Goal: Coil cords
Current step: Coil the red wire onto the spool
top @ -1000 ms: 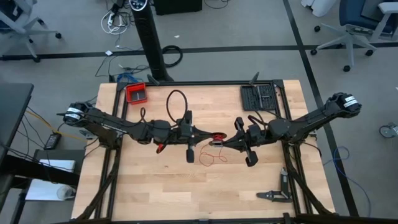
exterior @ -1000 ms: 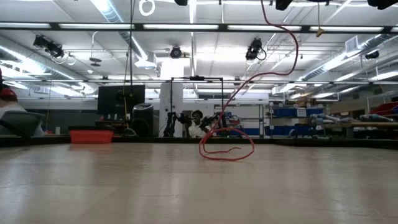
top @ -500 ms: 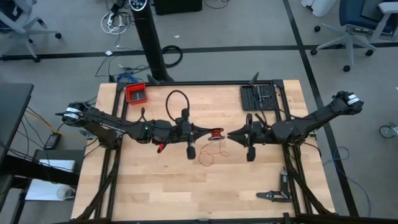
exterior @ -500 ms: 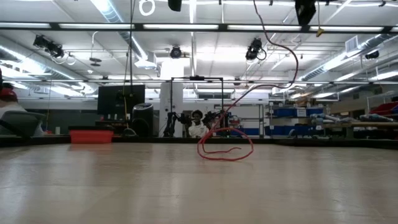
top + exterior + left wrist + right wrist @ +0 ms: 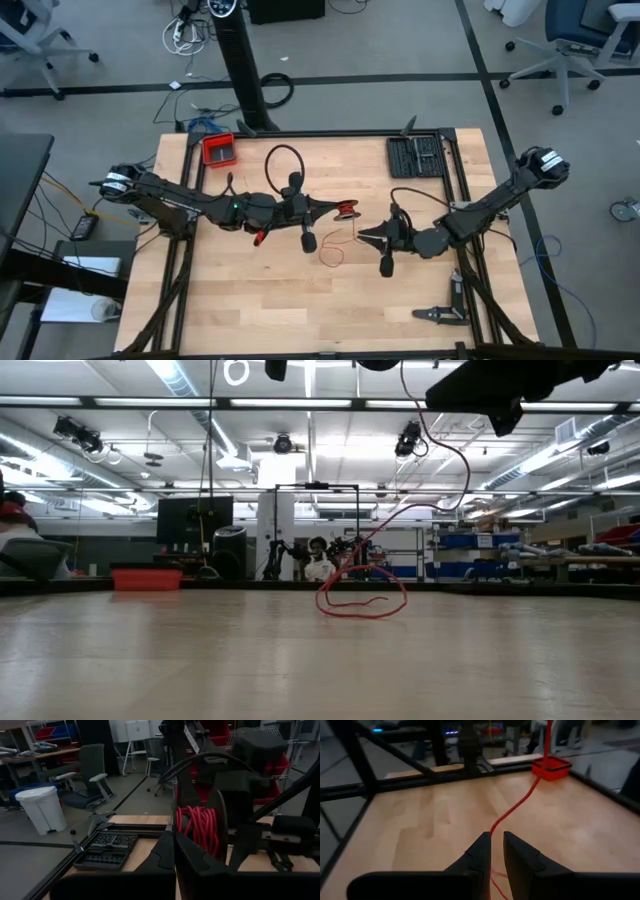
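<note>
Left gripper (image 5: pixel 333 209) sits a bit left of the frame's centre in the overhead shot, fingers pinched tight on the rim of a spool wound with red cord (image 5: pixel 346 211), held up off the table (image 5: pixel 250 300). From that spool the cord drops to loose loops lying on the wood just below centre. Moving right, the right gripper (image 5: pixel 362 236) hangs well above the table, and in its own camera its fingers are only narrowly apart with the cord running up from between them; can't tell if it's actually pinching it. Looks like mid-coiling to me: next move is probably taking up that slack and bringing it round the spool. No readable labels or writing anywhere.
</note>
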